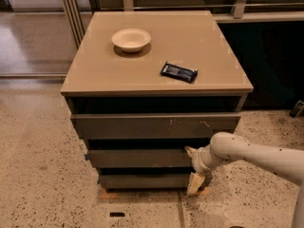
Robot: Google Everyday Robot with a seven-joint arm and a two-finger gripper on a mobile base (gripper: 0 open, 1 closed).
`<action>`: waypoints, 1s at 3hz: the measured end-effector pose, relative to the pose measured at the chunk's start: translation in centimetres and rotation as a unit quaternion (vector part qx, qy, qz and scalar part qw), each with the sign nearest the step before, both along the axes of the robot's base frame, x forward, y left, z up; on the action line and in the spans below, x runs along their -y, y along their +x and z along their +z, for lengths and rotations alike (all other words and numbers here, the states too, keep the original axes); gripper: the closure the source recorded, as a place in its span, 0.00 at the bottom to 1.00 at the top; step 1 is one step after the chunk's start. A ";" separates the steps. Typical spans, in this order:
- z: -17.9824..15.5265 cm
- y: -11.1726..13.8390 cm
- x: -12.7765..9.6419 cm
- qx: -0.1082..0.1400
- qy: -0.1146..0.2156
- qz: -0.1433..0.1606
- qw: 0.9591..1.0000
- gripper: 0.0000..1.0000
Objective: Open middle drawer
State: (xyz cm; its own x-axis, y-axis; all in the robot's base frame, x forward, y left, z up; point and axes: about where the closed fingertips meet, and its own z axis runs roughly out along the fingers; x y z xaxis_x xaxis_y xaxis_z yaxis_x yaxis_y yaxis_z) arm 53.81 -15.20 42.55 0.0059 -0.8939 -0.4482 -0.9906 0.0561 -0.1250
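Observation:
The middle drawer [142, 158] is a long flat dark grey-brown front with a small blue mark at its left end. It sits between the wider scratched top front [156, 126] and the smaller bottom front [142, 180]. My gripper [192, 167] is at the right end of the middle drawer, on a white arm that comes in from the right. It is open. One pale finger [189, 151] is at the drawer's upper right edge. The other finger [195, 183] hangs lower, beside the bottom front.
The cabinet's tan top [199, 42] holds a white bowl [131, 39] and a dark snack packet [178, 72]. The cabinet stands on a speckled floor [42, 175]. Dark furniture [270, 61] is on the right and a metal-framed glass panel [71, 13] is behind on the left.

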 end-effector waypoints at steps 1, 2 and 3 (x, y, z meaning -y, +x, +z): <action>0.4 0.6 0.0 0.014 -0.011 0.003 1.000 0.00; 1.5 2.0 -0.2 0.036 -0.029 0.011 0.999 0.00; 1.7 3.4 -0.5 0.047 -0.053 0.023 0.997 0.00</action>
